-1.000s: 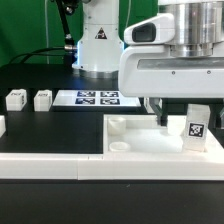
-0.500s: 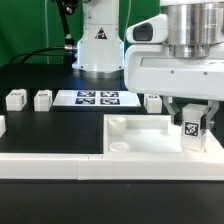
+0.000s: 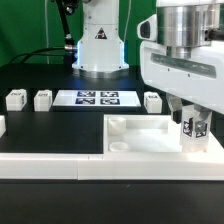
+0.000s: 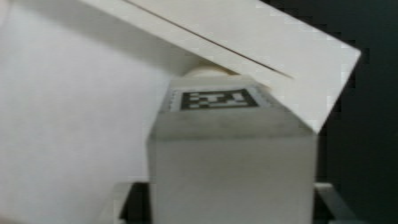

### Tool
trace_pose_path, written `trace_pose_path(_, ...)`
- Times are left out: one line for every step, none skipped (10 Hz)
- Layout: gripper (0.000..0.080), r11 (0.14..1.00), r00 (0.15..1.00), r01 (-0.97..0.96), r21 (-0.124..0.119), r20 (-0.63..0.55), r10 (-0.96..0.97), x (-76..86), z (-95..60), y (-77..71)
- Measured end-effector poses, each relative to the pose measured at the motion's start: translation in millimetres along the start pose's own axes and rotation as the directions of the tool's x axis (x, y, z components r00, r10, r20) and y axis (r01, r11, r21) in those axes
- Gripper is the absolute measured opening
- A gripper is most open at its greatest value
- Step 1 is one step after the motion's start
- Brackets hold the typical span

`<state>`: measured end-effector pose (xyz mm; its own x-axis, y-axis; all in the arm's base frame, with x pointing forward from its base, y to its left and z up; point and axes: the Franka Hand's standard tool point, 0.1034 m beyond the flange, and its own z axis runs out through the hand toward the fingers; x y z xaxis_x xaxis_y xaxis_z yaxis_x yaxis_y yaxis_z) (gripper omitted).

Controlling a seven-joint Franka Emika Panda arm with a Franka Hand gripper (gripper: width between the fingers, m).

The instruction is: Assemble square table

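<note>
The square table's top (image 3: 135, 128), a white slab with a raised rim, lies flat at the front right of the exterior view. A white leg post (image 3: 195, 131) with a black-and-white tag stands on its right part. My gripper (image 3: 193, 119) comes down over the post and is shut on it, one finger on each side. In the wrist view the leg post (image 4: 231, 150) fills the middle, tag (image 4: 219, 99) facing the camera, with the dark fingers (image 4: 132, 200) pressed to its sides and the slab (image 4: 80, 110) behind it. Three more leg posts (image 3: 15, 99) (image 3: 42, 99) (image 3: 152, 101) lie on the black table.
The marker board (image 3: 97, 98) lies at the back centre, in front of the robot base (image 3: 98, 45). A long white rail (image 3: 50, 166) runs along the front edge. Another white part (image 3: 1, 125) peeks in at the exterior view's left.
The jaws have closed from wide open onto the leg post. The hand has barely shifted sideways, with the post between its fingers.
</note>
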<state>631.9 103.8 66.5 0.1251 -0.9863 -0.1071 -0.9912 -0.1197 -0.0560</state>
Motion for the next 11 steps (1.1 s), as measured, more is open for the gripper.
trace_pose_path(0.0290,0.991,0.990,-0.136,0.003,0.038,0.136,-0.5,-0.1,1.2)
trace_pose_path(0.0290,0.971,0.968,-0.239,0.003,0.076,0.239,0.7,0.0,2.6)
trace_pose_path(0.0290,0.935,0.931,-0.354,0.005,0.096,0.352,-0.1,0.0,4.2)
trace_pose_path(0.0290,0.904,0.899,-0.428,-0.001,0.099,0.426,-0.3,0.0,5.0)
trace_pose_path(0.0290,0.897,0.892,-0.442,-0.003,0.099,0.440,-0.4,0.0,5.1)
trace_pose_path(0.0303,0.907,0.902,-0.422,-0.001,0.098,0.420,-0.3,0.2,5.3)
trace_pose_path(0.0303,0.935,0.931,-0.355,0.003,0.091,0.353,-0.9,0.6,5.8)
trace_pose_path(0.0477,0.985,0.983,-0.172,0.005,0.064,0.171,-4.1,-0.1,6.2)
trace_pose_path(0.0610,0.999,0.998,0.043,-0.004,0.051,-0.043,-8.6,-4.2,2.9)
trace_pose_path(0.0637,0.972,0.971,0.236,0.003,0.035,-0.236,-12.7,-7.5,-1.9)
trace_pose_path(0.0637,0.945,0.945,0.326,0.006,0.032,-0.326,-12.2,-7.2,-1.9)
